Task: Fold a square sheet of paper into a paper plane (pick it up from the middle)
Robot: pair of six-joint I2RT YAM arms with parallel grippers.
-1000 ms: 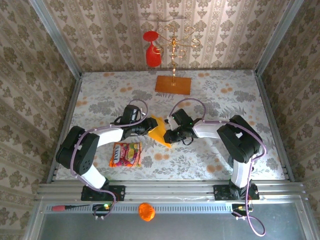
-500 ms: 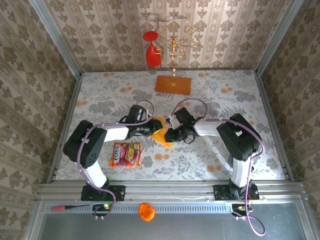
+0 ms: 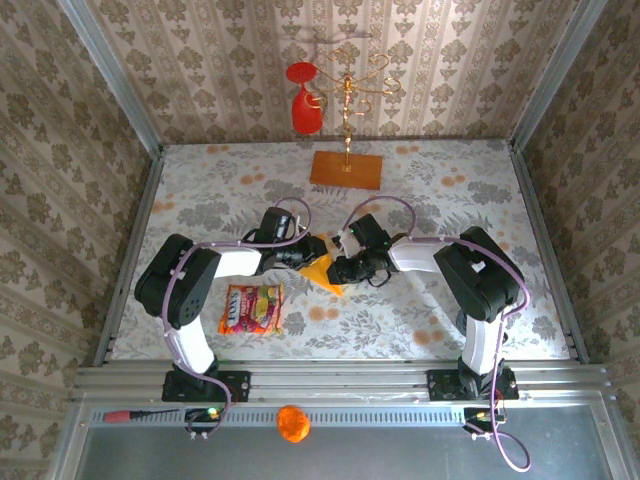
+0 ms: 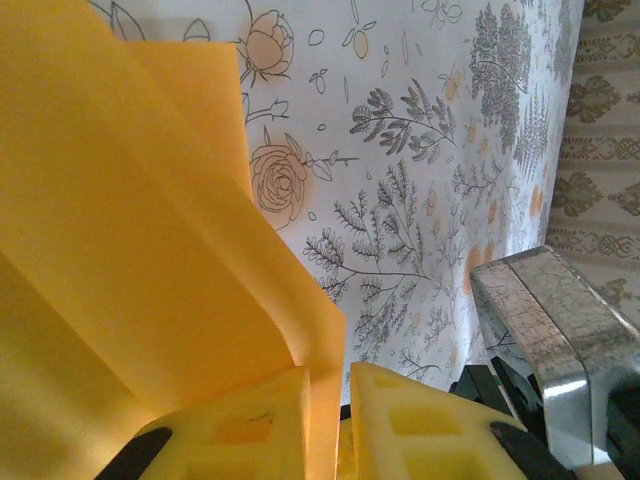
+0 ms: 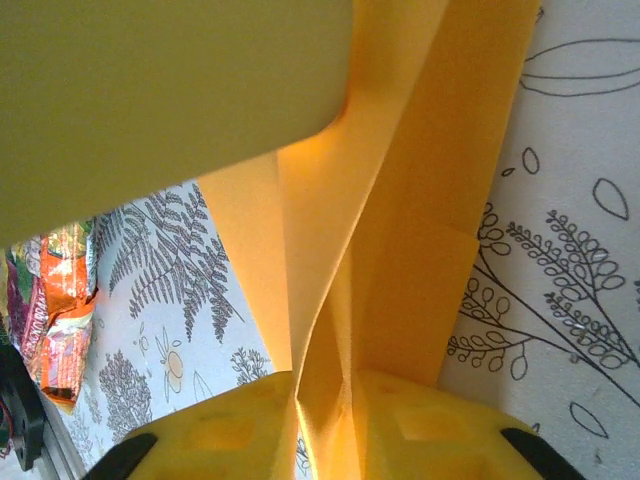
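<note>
The half-folded paper [image 3: 325, 272] is pinched by the left gripper [image 4: 328, 405] and the right gripper [image 5: 322, 405]. A fold is judged under way. Next, the crease should be pressed flat.

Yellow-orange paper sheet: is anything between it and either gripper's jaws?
Nothing visible. The folded yellow-orange paper sheet sits directly between the jaws of the left gripper and the right gripper. The colourful printed snack packet lies well apart from it.

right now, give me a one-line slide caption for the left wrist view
Left arm's yellow jaws pinch the edge of the folded yellow-orange paper, the floral tablecloth behind it.
</note>
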